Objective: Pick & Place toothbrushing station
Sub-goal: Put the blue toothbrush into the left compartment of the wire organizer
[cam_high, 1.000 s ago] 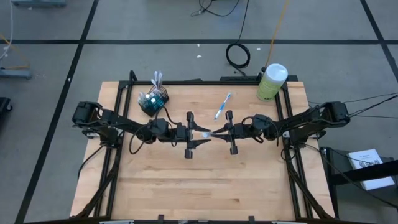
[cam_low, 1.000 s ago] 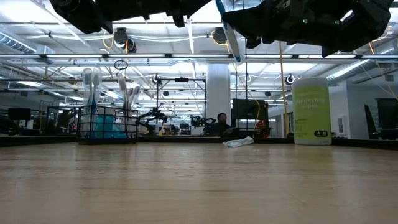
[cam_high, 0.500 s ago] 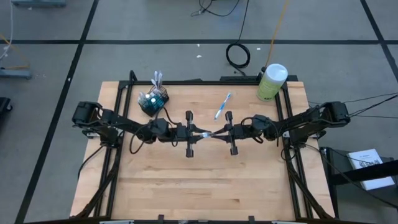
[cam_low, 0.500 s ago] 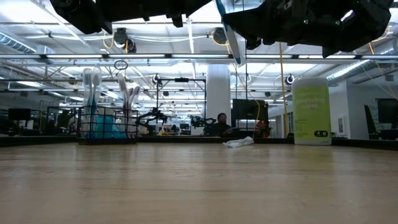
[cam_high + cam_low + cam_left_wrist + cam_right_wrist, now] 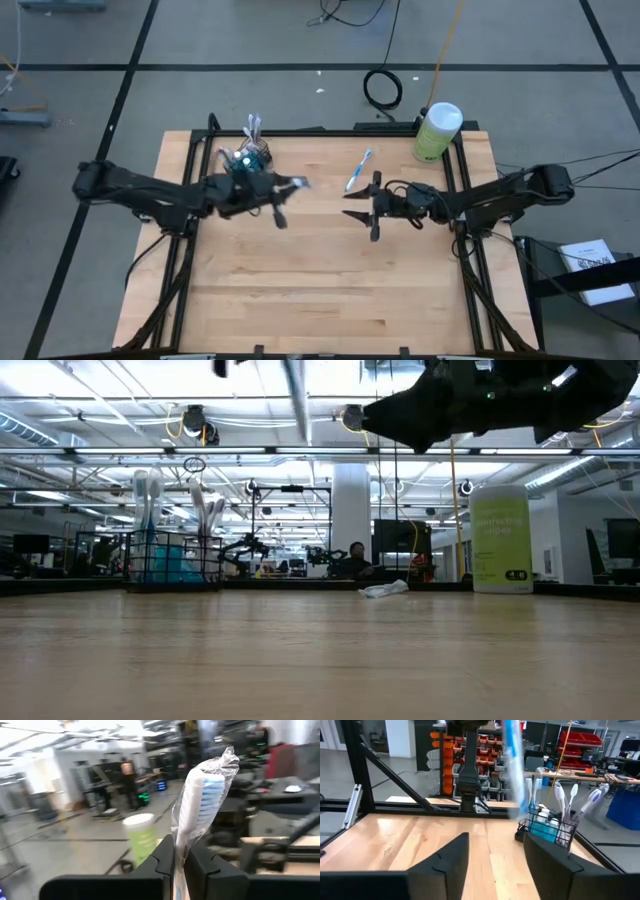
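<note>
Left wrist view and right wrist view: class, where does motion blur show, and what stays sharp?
Left wrist view: room streaked, wrapped toothbrush in the left gripper sharp. Right wrist view: that toothbrush smeared, wire-mesh holder crisp.

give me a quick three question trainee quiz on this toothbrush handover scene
1. True or false: the left gripper is shut on the plastic-wrapped blue-and-white toothbrush.
2. The right gripper is: A) shut on a toothbrush, B) open with nothing in it, C) out of view.
3. Fill in: the loose wrapped toothbrush on the wooden table lies between the dark wire-mesh cup holder and the pale green ____ with a white lid.

Key: 1 true; 2 B; 3 canister. The loose toothbrush lies flat near the table's far edge.
</note>
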`<act>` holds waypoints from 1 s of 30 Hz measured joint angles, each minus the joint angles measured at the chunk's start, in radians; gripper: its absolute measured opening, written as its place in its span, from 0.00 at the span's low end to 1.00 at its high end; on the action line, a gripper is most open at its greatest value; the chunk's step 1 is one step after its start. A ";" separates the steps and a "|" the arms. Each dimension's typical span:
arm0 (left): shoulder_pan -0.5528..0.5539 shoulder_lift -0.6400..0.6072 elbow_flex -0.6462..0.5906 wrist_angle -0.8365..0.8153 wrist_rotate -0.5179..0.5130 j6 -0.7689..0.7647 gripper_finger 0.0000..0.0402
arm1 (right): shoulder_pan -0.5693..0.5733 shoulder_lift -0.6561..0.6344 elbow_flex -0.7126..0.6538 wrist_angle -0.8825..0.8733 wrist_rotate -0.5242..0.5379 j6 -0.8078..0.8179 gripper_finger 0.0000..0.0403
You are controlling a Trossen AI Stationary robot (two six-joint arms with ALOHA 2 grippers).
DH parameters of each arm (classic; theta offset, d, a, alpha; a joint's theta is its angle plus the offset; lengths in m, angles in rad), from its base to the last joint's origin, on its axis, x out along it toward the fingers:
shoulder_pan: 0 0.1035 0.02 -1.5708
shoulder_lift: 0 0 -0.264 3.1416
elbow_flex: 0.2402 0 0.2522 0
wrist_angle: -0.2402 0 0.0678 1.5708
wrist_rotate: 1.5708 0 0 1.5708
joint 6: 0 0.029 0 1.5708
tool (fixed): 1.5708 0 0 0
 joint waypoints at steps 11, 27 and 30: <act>-0.008 -0.444 -0.353 -0.018 -0.527 -0.036 0.04 | 0.000 -0.135 -0.001 -0.156 0.000 0.002 0.49; -0.084 -0.611 -0.472 -0.296 -0.986 -0.243 0.04 | 0.000 -0.122 -0.002 -0.161 0.006 0.000 0.46; -0.075 -0.610 -0.472 -0.395 -0.991 -0.350 0.04 | -0.001 -0.122 -0.002 -0.160 0.006 0.001 0.46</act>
